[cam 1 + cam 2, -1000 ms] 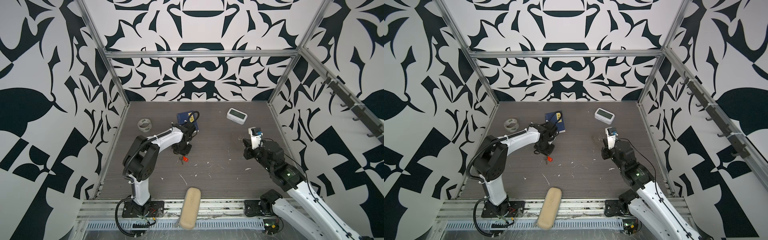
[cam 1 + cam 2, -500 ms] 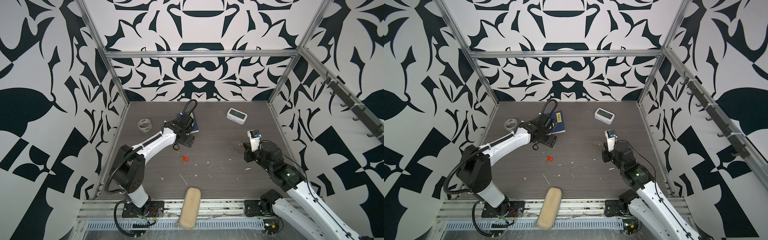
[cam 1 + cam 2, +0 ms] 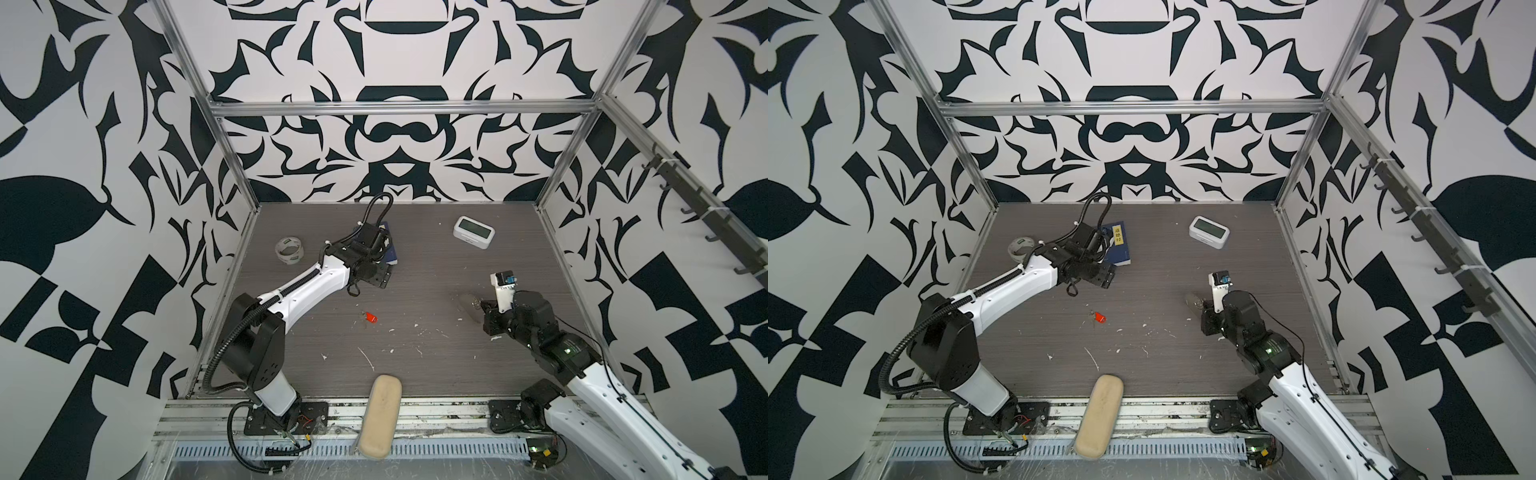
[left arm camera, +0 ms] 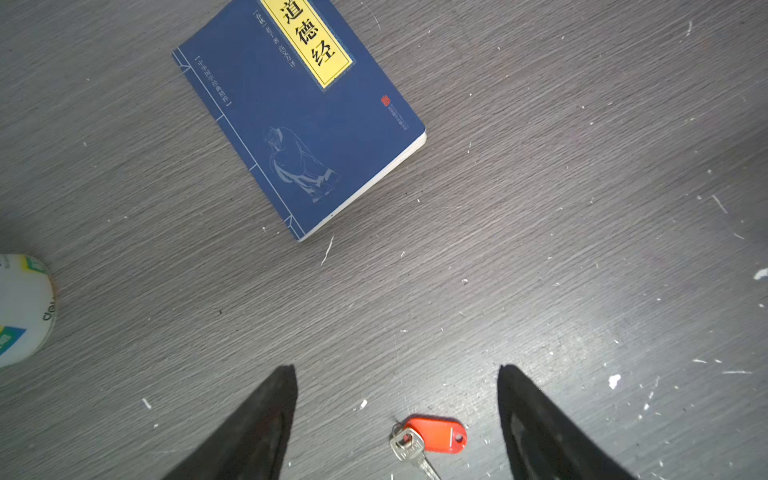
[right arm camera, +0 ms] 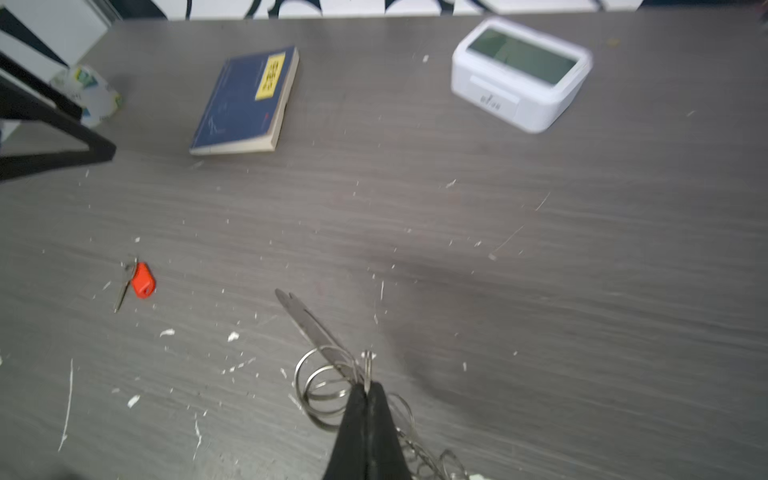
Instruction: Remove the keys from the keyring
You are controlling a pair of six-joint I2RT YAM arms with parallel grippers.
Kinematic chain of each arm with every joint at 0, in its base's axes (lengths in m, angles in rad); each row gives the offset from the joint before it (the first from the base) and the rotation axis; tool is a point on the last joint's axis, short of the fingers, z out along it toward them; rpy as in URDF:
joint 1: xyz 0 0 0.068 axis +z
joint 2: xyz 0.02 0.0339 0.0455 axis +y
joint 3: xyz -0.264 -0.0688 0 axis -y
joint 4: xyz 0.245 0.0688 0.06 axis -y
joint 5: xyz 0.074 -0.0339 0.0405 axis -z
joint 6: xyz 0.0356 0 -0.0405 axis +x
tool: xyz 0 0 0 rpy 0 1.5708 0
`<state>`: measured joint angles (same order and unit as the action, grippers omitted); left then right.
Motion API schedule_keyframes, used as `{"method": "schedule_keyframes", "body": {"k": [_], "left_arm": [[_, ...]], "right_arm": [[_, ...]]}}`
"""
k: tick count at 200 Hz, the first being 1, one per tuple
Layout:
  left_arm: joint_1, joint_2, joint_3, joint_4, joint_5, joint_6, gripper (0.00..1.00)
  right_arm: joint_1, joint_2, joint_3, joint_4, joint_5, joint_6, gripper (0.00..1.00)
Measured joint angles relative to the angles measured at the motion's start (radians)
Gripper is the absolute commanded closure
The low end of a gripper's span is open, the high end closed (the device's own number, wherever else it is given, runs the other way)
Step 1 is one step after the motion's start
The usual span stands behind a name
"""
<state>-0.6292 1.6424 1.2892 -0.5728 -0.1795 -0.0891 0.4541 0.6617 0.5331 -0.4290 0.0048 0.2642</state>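
In both top views the left gripper (image 3: 376, 277) had lifted away and swung back beside the book (image 3: 1119, 245), leaving the keys (image 3: 370, 318) alone mid-table, well apart from the keyring (image 3: 468, 305).

In the left wrist view its jaws stood wide and empty (keys below, red tag up).

In the right wrist view the right gripper (image 5: 365, 390) was pinched tight on the keyring's metal rings; the separation looked done.
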Motion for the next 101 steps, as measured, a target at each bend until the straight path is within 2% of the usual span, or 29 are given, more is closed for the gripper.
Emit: {"method": "schedule_keyframes", "body": {"k": [54, 101], "left_arm": [[0.003, 0.026, 0.046, -0.009, 0.0, 0.008, 0.18], [0.008, 0.039, 0.053, -0.016, 0.0, 0.012, 0.18]], "right_arm": [[0.0, 0.153, 0.067, -0.093, -0.069, 0.014, 1.0], [0.0, 0.418, 0.193, -0.066, -0.042, -0.012, 1.0]]}}
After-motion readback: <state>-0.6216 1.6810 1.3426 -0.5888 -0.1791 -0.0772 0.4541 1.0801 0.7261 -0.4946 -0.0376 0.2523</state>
